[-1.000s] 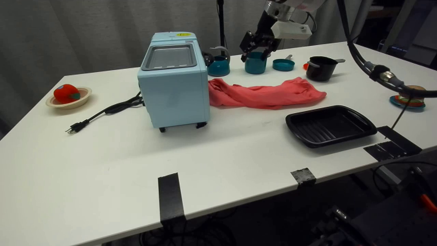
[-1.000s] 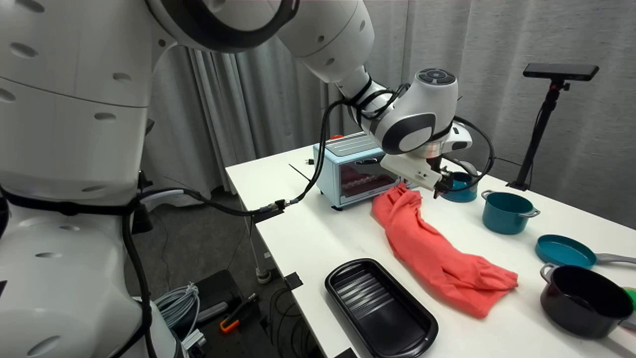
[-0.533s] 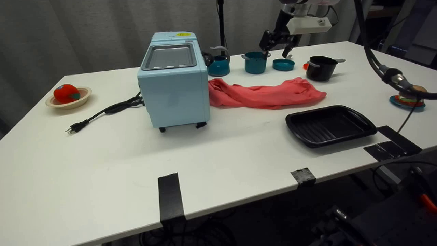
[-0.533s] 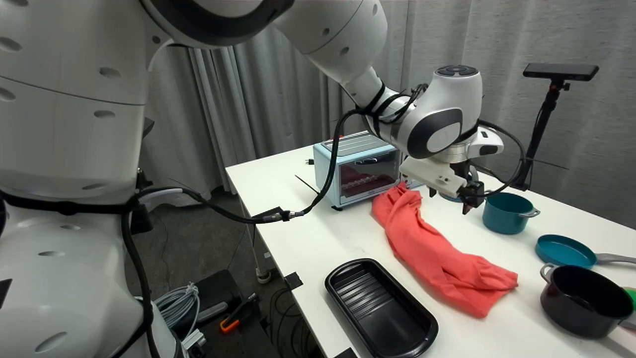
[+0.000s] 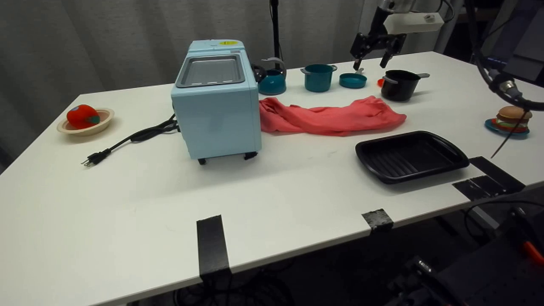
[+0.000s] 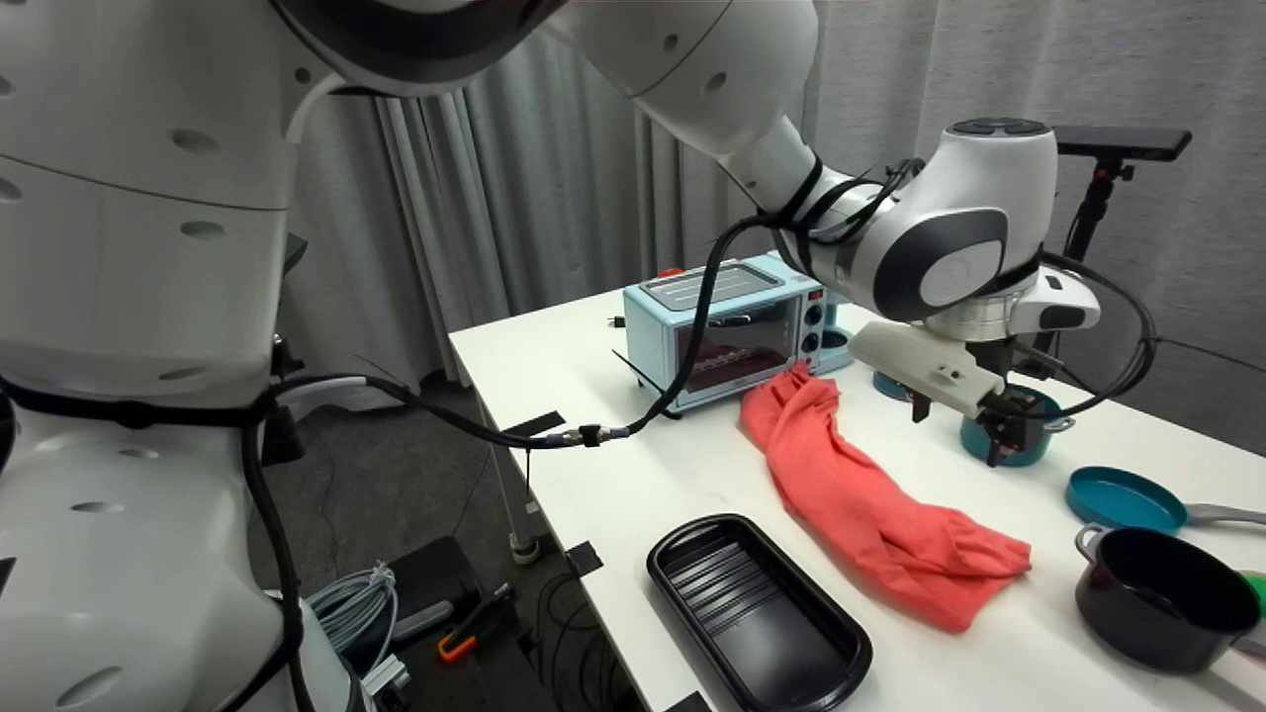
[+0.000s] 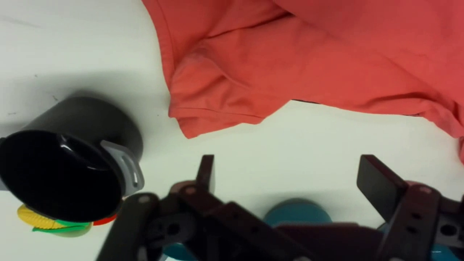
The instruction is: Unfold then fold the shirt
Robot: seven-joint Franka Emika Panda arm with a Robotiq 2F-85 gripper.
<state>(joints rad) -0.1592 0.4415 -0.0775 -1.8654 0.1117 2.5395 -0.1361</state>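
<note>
The red shirt (image 5: 331,121) lies bunched in a long, rumpled strip on the white table, one end beside the toaster oven. It also shows in an exterior view (image 6: 870,504). In the wrist view the shirt (image 7: 308,61) fills the upper part, with a hemmed corner at its left end. My gripper (image 5: 369,64) is open and empty, raised above the table. In the wrist view the gripper's fingertips (image 7: 288,172) are wide apart over bare table, below the shirt's edge and not touching it. The gripper (image 6: 957,433) also shows beyond the shirt, toward the pots.
A light blue toaster oven (image 5: 219,114) stands at the shirt's end. A black tray (image 6: 781,633) lies in front of the shirt. A black pot (image 7: 125,127), teal pot (image 5: 318,80), teal pan (image 6: 1118,499) and teal kettle (image 5: 272,84) stand behind or beside it.
My open gripper has moved away from the toaster oven, along the shirt toward the black pot. The shirt and the other objects have not moved.
</note>
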